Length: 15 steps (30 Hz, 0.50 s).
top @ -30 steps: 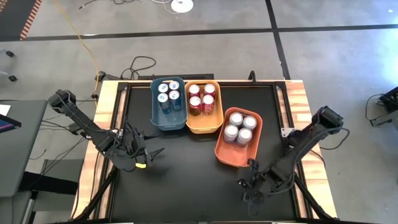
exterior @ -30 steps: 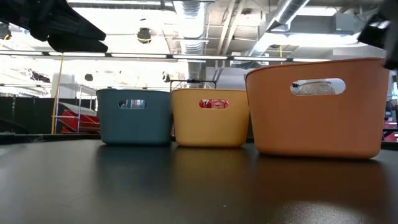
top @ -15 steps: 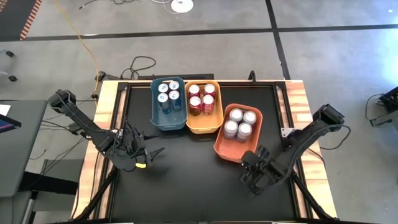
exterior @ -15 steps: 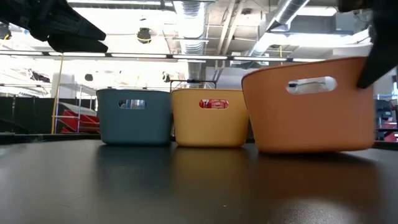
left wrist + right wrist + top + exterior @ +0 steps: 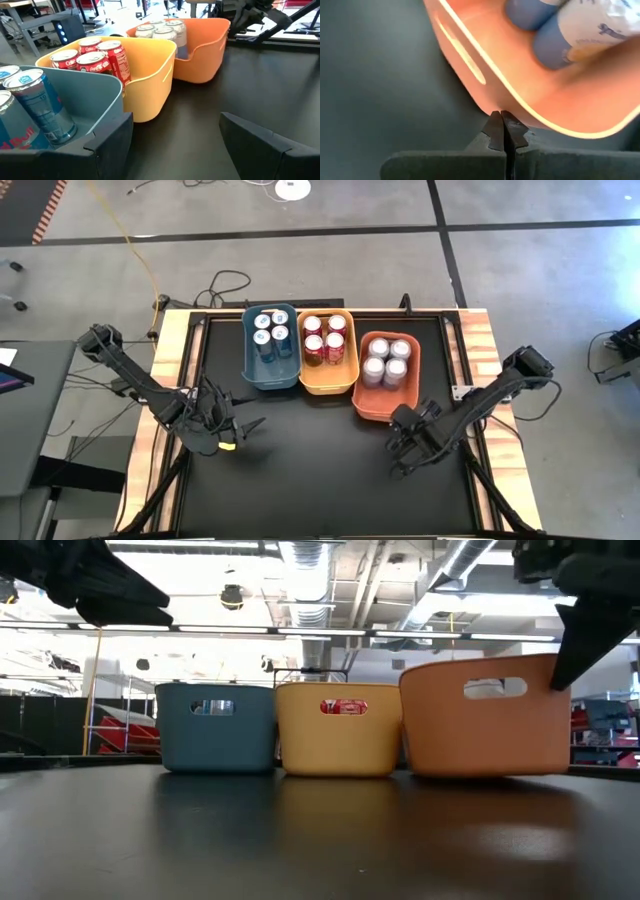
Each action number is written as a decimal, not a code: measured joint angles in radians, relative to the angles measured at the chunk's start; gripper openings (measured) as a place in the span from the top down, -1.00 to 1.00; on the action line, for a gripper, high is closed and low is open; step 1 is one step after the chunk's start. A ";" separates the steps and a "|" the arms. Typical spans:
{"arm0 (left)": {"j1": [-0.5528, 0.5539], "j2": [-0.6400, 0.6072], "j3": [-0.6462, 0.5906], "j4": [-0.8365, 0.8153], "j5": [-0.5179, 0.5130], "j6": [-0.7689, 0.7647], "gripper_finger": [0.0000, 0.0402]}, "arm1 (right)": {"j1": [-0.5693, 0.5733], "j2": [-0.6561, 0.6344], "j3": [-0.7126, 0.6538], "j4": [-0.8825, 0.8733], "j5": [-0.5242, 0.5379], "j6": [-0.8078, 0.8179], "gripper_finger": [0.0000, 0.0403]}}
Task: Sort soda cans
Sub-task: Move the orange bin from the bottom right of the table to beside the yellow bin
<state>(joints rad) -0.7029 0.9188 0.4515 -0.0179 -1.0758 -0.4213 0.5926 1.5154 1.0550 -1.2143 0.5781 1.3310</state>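
A black table top (image 5: 300, 470) carries three bins in a row: blue bin (image 5: 270, 370) with blue soda cans (image 5: 270, 326), yellow bin (image 5: 326, 375) with red cans (image 5: 324, 338), orange bin (image 5: 385, 398) with silver cans (image 5: 386, 361). Sorting looks finished; the step in hand seems to be squaring up the orange bin. The right gripper (image 5: 503, 131), fingers pressed together, sits at that bin's near wall, probably touching. The left gripper (image 5: 240, 430), fingers apart and empty, waits near the table's left edge. Next, the right gripper need only back off without dragging the bin.

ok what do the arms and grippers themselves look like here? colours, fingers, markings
Both arms are dark, near-black jointed links. The left gripper has two broad, flat dark fingers and a small yellow mark on its underside. The right gripper has dark fingers ending in narrow pointed tips. Black cables trail off both bases.
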 joint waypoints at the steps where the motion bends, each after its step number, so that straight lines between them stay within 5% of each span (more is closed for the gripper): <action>1: 0.000 0.000 0.000 -0.001 0.001 0.000 -0.45 | -0.005 0.000 0.000 -0.028 0.000 0.014 1.00; 15: 0.000 0.000 0.000 -0.001 0.002 -0.002 -0.45 | -0.099 0.004 0.000 -0.149 0.032 -0.004 1.00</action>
<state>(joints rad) -0.7029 0.9188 0.4515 -0.0185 -1.0737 -0.4238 0.4935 1.5192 1.0546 -1.3635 0.6101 1.3267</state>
